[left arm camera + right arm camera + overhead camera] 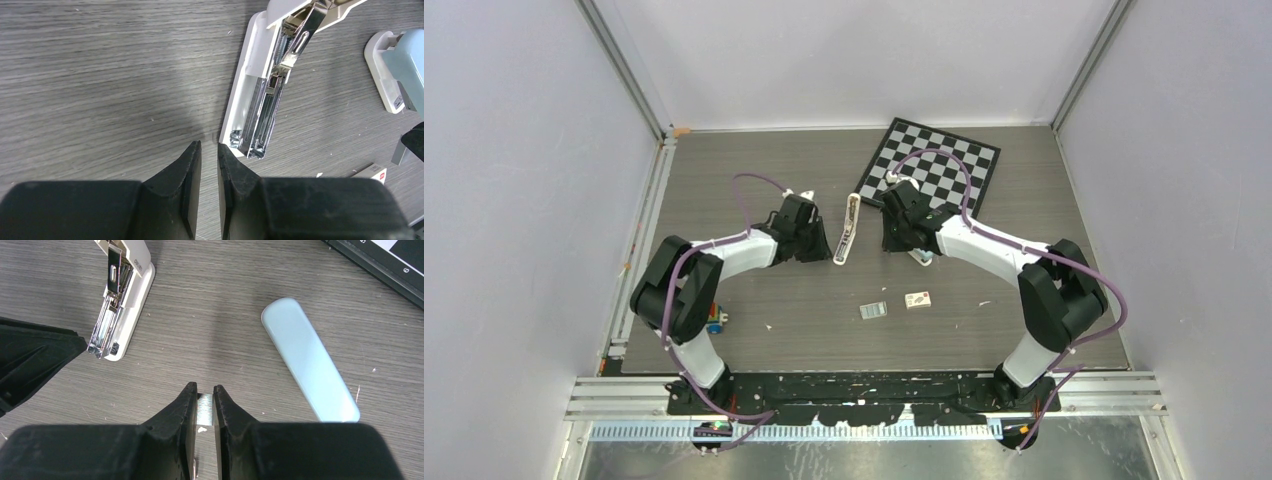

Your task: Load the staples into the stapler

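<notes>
A white stapler (847,232) lies opened in the middle of the table, its metal staple channel bared (260,100) (117,315). My left gripper (816,243) (209,145) is just left of its near end, jaws a narrow slit apart and empty. My right gripper (892,238) (205,387) is right of the stapler, shut on a silvery strip of staples (205,407) low over the table. A small grey block (873,311) and the tiny white staple box (917,299) (375,172) lie nearer the front.
A light-blue stapler (310,360) (400,70) lies beside my right gripper. A chessboard (934,165) (380,260) lies at the back right. A small coloured toy (714,322) sits by the left arm's base at the table's left edge.
</notes>
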You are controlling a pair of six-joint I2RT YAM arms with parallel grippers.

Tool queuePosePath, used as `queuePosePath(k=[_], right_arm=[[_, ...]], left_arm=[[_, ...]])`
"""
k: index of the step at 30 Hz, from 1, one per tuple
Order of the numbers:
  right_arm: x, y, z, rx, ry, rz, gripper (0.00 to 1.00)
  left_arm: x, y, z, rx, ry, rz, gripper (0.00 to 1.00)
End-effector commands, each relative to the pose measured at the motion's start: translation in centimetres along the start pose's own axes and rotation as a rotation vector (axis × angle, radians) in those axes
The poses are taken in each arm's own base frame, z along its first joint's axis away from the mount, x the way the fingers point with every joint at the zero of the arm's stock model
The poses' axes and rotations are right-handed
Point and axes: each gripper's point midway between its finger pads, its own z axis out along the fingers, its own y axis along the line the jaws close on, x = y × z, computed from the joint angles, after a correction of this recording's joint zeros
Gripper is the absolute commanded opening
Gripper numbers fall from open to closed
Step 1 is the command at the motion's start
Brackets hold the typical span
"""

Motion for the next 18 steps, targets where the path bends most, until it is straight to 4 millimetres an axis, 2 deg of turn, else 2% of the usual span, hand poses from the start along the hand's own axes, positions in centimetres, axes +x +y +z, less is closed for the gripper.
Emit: queuePosePath(k=[1,10,18], right_arm=[[-2.1,0.6,-1.8,-0.035,-0.075,0.015,0.22],[-2.6,0.9,-2.1,-0.040,-0.086,0.028,0.22],[-2.9,1.2,-2.0,-0.043,-0.082,0.040,0.22]], left_arm=[[-1.8,-2.0,0.6,0.077,-0.052,-0.008,0.19],[-1.5,-3.8,1.4,0.153,-0.052,-0.015,0.18],[-0.1,-4.9,2.0,0.187,-0.029,-0.020,0.16]])
